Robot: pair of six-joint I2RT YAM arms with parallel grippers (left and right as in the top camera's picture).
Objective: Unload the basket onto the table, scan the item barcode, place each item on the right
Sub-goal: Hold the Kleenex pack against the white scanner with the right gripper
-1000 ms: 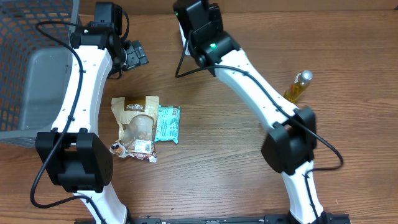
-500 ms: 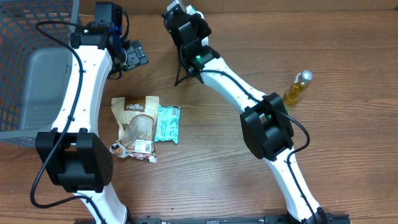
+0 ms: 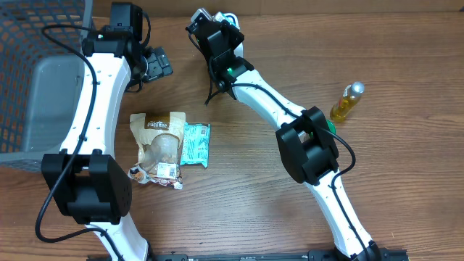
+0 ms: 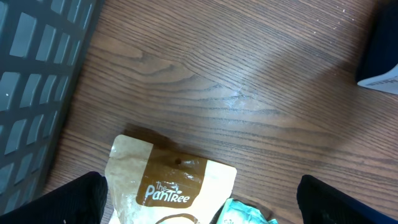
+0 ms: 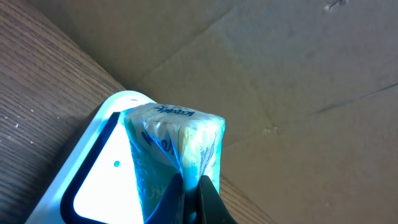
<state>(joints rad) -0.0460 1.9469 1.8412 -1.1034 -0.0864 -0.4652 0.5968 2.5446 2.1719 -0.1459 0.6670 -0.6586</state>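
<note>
The right claw (image 5: 189, 200) is clenched on a blue-and-white plastic-wrapped packet (image 5: 177, 134), holding it over the lit window of a white barcode scanner (image 5: 102, 177) at the 12 o'clock edge of the bench (image 3: 239, 203). The left claw (image 3: 154, 64) hangs released at 12 o'clock from the PanTree pouch (image 3: 161, 141). The pouch lies flat, touching a teal packet (image 3: 194, 143) at its 3 o'clock.

Brown pouch (image 3: 159, 145) just beside teal packet (image 3: 196, 143) on wooden table (image 3: 254, 203), yellow bottle (image 3: 348, 100) at right, mesh basket (image 3: 29, 80) at left
</note>
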